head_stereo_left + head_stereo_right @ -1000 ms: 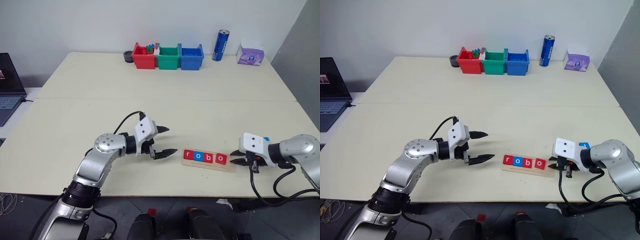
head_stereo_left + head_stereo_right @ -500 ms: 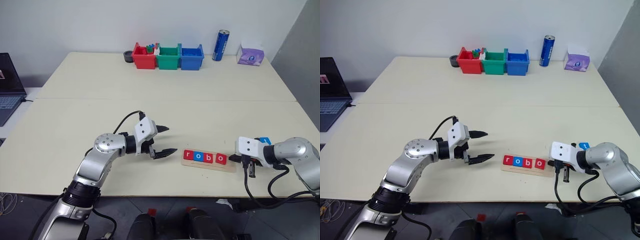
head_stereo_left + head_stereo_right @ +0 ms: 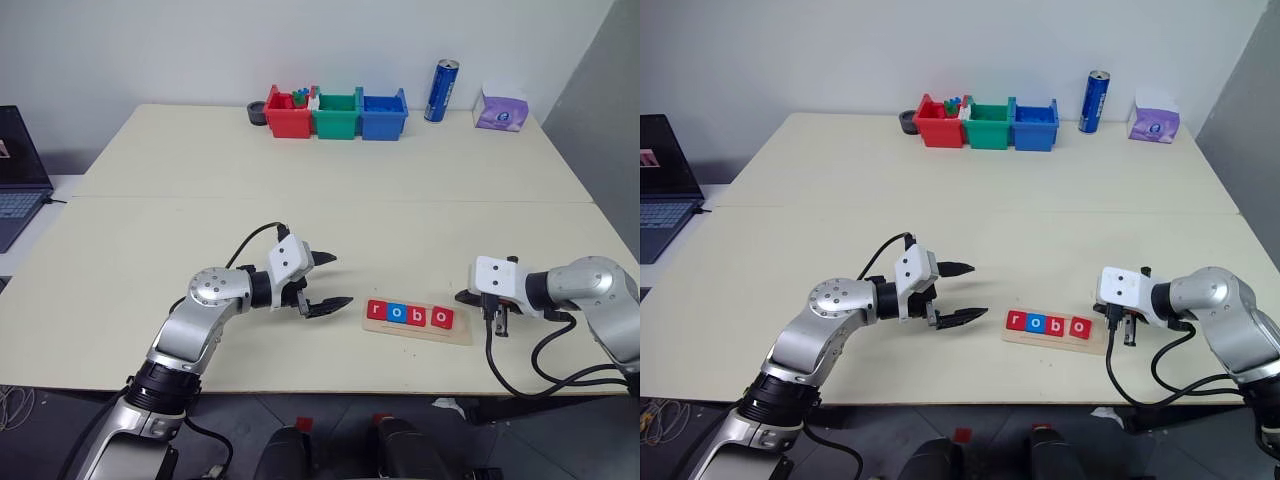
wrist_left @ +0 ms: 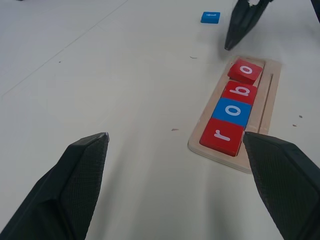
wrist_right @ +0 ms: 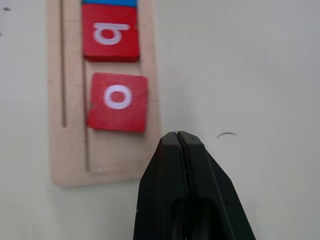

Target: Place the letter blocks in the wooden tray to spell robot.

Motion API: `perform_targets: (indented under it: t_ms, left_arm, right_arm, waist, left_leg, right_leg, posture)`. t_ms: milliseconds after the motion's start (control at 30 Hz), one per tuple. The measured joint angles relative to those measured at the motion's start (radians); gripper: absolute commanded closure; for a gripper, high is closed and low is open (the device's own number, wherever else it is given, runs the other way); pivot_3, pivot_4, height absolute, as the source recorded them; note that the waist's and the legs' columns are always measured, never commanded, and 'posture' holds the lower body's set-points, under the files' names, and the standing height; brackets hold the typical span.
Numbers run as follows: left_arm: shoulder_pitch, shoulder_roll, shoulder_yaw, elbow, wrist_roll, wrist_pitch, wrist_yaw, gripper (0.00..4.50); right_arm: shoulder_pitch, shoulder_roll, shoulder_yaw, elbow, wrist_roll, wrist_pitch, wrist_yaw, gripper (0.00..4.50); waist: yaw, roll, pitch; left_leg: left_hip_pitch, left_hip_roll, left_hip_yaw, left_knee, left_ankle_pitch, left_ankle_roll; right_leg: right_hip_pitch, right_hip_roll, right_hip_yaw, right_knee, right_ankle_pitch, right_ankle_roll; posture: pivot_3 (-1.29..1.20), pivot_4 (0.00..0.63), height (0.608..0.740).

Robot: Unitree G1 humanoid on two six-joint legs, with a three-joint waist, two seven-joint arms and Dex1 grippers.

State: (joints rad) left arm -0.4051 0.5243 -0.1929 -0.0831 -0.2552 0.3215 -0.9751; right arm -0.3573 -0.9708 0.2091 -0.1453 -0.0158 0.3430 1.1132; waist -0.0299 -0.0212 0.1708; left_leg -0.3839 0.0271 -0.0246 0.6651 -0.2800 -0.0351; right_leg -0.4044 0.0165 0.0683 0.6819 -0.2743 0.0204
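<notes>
Your right pincer [image 5: 180, 142] is pinched fully shut with nothing in it, black tips pressed together, moving just off the right-hand end of the wooden tray [image 3: 458, 336], lower right of the left eye frame. From its wrist camera the closed tip sits just past the tray's bare end, close to the last red "o" tile [image 5: 118, 102], which lies a bit crooked in the groove.

Moving out from there: four tiles are in, reading r-o-b-o [image 3: 409, 315], so you're on the last letter. One slot at the right end is free. The leftover blue tile [image 4: 210, 17] is lying on the table beyond that end of the tray, top middle of the left wrist frame; can't read its letter from here, but it's presumably the "t".

Your left pincer [image 3: 326, 282] is spread wide open, empty, hovering left of the tray, mid-frame.

Next move, I'd say: keep the right pincer shut and nudge the crooked "o" towards the "b", then open it, go grab that blue tile, and drop it in the free slot. Nudging the "o" first helps the last one fit.
</notes>
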Motion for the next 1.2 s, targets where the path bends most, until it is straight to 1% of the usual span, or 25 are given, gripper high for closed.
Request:
perform_targets:
  t_ms: [200, 667, 1033, 1100, 1200]
  left_arm:
    - [0.0, 0.0, 0.0, 0.0, 0.0, 0.002, 0.0, 0.0]
    - [0.005, -0.003, 0.0, 0.045, 0.012, -0.047, -0.017, 0.0]
    - [0.005, -0.008, 0.0, 0.051, 0.021, -0.066, -0.018, 0.0]
    - [0.006, -0.009, 0.0, 0.051, 0.021, -0.066, -0.018, 0.0]
    - [0.008, -0.011, 0.0, 0.051, 0.022, -0.066, -0.018, 0.0]
  right_arm:
    - [-0.005, 0.02, 0.046, 0.017, -0.016, -0.017, 0.007, 4.49]
    - [-0.009, 0.042, 0.046, -0.068, 0.011, 0.035, 0.043, 4.49]
    - [-0.004, 0.043, 0.046, -0.086, 0.023, 0.046, 0.055, 4.49]
    - [-0.003, 0.035, 0.038, -0.089, 0.034, 0.052, 0.059, 4.49]
    - [0.031, -0.023, 0.008, -0.131, 0.054, 0.073, 0.087, 4.49]
  waist:
    - [0.0, 0.0, 0.0]
    - [0.0, 0.0, 0.0]
    - [0.0, 0.0, 0.0]
    - [0.0, 0.0, 0.0]
    - [0.001, 0.0, 0.0]
  left_leg:
    - [0.0, 0.0, 0.0, 0.0, 0.0, 0.0]
    - [0.0, 0.0, -0.001, 0.0, 0.0, 0.0]
    - [0.0, 0.0, -0.001, 0.0, 0.0, 0.0]
    - [0.0, 0.0, -0.001, 0.0, 0.0, 0.0]
    - [0.0, 0.0, -0.001, 0.0, 0.0, 0.0]
  right_leg:
    - [0.0, 0.0, 0.0, 0.0, 0.0, 0.0]
    - [0.0, 0.0, 0.0, 0.0, 0.0, 0.0]
    - [0.0, 0.0, 0.0, 0.0, 0.0, 0.0]
    - [0.0, 0.0, 0.0, 0.0, 0.0, 0.0]
    - [0.0, 0.0, -0.001, 0.0, 0.0, 0.0]
  posture:
    - [0.0, 0.15, 0.74]
    - [0.0, 0.15, 0.74]
    - [0.0, 0.15, 0.74]
    - [0.0, 0.15, 0.74]
    - [0.0, 0.15, 0.74]
